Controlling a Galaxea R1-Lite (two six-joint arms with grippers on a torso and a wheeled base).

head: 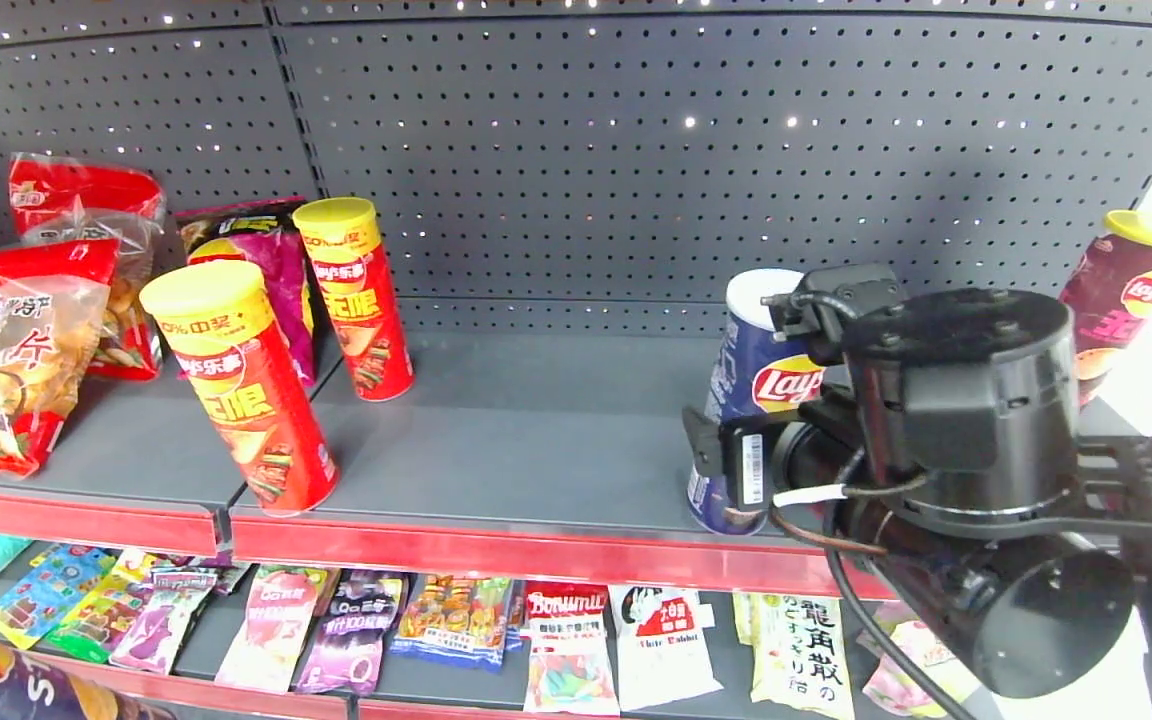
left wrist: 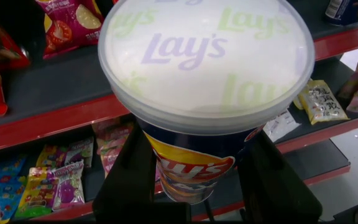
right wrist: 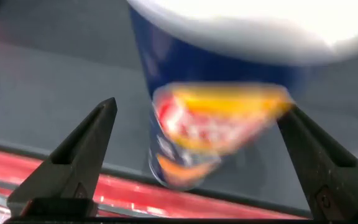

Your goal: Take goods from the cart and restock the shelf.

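A blue chip can (head: 758, 380) with a white lid stands upright on the grey upper shelf (head: 536, 430), close to its red front edge. My right gripper (right wrist: 199, 109) is open, and the blue can (right wrist: 219, 106) stands between its fingers (right wrist: 73, 168) with a gap on both sides. In the head view the right wrist (head: 956, 400) covers part of this can. My left gripper (left wrist: 197, 171) is shut on a second blue can (left wrist: 194, 165) with a white lid (left wrist: 207, 56), held in front of the lower shelves.
Two red cans with yellow lids (head: 246, 390) (head: 356, 300) and several snack bags (head: 16, 350) fill the shelf's left part. A maroon can (head: 1121, 290) stands at the far right. The lower shelf (head: 436, 685) holds several flat packets. The shelf's middle is bare.
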